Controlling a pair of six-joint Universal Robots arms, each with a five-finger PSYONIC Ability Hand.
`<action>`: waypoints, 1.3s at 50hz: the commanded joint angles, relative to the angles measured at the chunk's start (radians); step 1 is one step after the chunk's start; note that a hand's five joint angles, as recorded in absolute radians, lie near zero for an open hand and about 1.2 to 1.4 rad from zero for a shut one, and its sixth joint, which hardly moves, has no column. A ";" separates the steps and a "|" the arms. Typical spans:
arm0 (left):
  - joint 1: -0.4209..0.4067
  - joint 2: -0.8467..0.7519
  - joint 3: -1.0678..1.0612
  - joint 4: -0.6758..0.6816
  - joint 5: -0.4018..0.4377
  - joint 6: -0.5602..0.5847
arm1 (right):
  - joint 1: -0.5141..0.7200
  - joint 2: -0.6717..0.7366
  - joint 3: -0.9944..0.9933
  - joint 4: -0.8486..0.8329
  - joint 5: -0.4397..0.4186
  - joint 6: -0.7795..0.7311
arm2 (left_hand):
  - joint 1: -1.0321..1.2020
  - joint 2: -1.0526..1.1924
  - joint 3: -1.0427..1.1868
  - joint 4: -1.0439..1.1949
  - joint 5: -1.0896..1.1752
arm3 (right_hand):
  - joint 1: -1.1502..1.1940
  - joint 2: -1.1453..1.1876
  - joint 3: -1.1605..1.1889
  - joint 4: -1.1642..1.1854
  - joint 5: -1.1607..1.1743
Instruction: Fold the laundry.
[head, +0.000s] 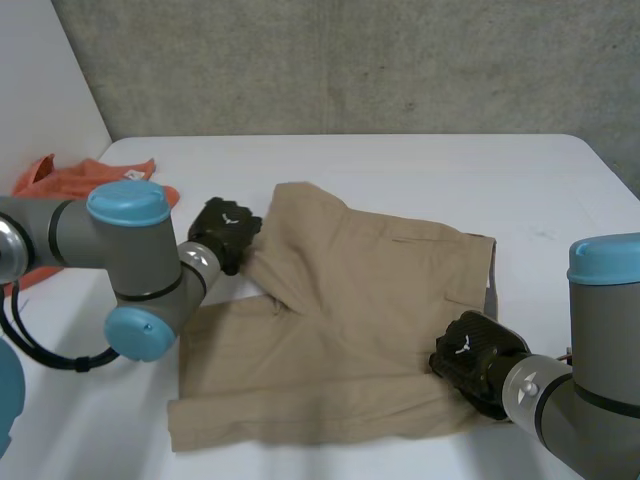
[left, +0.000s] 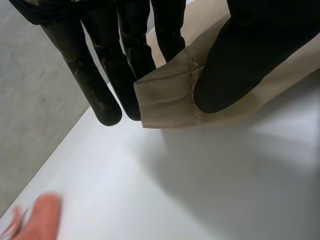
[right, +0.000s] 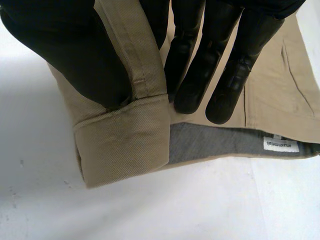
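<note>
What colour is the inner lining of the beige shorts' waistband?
Grey lining inside the shorts, best in right wrist view.

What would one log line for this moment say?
task: fold laundry | left hand: pinching shorts hem corner | right hand: pinching waistband corner | orange cloth: aside

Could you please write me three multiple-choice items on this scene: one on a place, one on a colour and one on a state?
1. Where does the orange cloth lie?
A on the tan garment
B near the far left corner of the table, apart from the garment
C on the floor

2. What colour is the garment's inner waistband?
A grey
B red
C green

3. How does the left hand meet the garment?
A flat and open on it
B apart from it
C pinching a hemmed corner

Answers:
1 B, the head view shows it there on bare table.
2 A, the right wrist view shows grey lining.
3 C, the hem sits between thumb and fingers.
</note>
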 joint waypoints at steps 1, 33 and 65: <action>-0.035 0.038 -0.074 0.012 -0.186 0.069 | 0.001 0.000 -0.014 -0.021 0.000 0.048 | 0.259 0.204 0.213 0.198 0.246 | 0.404 0.218 0.201 0.204 0.220; -0.063 0.549 -0.522 -0.094 -0.145 -0.161 | -0.001 0.003 -0.008 -0.063 0.000 0.068 | -0.578 -0.633 -0.624 -0.638 -0.590 | 0.404 0.218 0.201 0.204 0.220; -0.067 0.447 -0.538 -0.332 -0.033 -0.225 | -0.010 0.003 -0.019 -0.087 0.003 0.098 | 0.239 0.184 0.193 0.178 0.226 | 0.404 0.218 0.201 0.204 0.220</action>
